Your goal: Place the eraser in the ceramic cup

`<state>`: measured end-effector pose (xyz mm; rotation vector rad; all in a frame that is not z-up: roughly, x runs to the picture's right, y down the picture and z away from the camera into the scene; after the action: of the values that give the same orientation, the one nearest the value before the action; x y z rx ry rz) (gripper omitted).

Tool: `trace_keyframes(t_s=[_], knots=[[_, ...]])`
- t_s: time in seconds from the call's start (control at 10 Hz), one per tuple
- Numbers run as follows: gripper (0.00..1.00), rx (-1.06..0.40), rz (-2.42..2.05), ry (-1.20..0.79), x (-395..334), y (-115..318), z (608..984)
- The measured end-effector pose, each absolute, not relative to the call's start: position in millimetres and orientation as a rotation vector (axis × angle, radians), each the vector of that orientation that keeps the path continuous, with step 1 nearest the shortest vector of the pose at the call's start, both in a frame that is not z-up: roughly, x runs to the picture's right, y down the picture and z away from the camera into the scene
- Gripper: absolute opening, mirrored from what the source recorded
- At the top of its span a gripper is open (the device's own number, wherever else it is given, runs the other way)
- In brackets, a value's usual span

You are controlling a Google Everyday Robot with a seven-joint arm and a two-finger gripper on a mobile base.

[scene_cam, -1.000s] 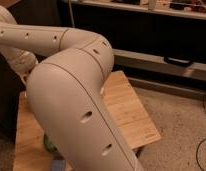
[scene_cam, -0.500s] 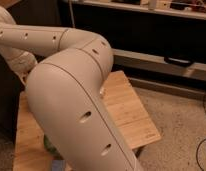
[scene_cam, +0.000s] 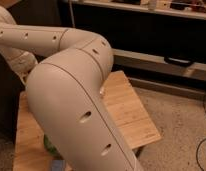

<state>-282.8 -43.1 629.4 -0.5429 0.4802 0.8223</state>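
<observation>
So the big beige plastic arm (scene_cam: 76, 100) is hogging nearly the whole view, and the gripper is hiding somewhere past it, at the left of the frame. Its fingers are sitting fully closed; whether they're pinching the small white-and-black eraser, can't tell. Eraser and white ceramic cup aren't showing either, so no idea which side of the fingers they're on. Risk I'm seeing: a blind drop missing the rim or tipping the cup. A light wooden bench (scene_cam: 128, 112), green plate sliver (scene_cam: 48, 146) and blue-grey flat piece (scene_cam: 57, 164) are peeking out.
</observation>
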Motion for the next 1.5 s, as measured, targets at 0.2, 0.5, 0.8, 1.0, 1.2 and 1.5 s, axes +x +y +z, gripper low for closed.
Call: trace_keyframes(t_s=[0.2,0.5,0.8,1.0,1.2,1.5], knots=[[0.00,-0.543,0.822,0.480,-282.7,-43.2,629.4],[0.00,-0.543,0.823,0.480,-282.6,-43.3,629.5],[0.00,-0.543,0.823,0.481,-282.6,-43.2,629.7],[0.00,-0.543,0.823,0.480,-282.6,-43.2,629.7],[0.00,-0.543,0.823,0.481,-282.6,-43.2,629.7],[0.00,-0.503,0.827,0.471,-280.7,-43.0,628.4]])
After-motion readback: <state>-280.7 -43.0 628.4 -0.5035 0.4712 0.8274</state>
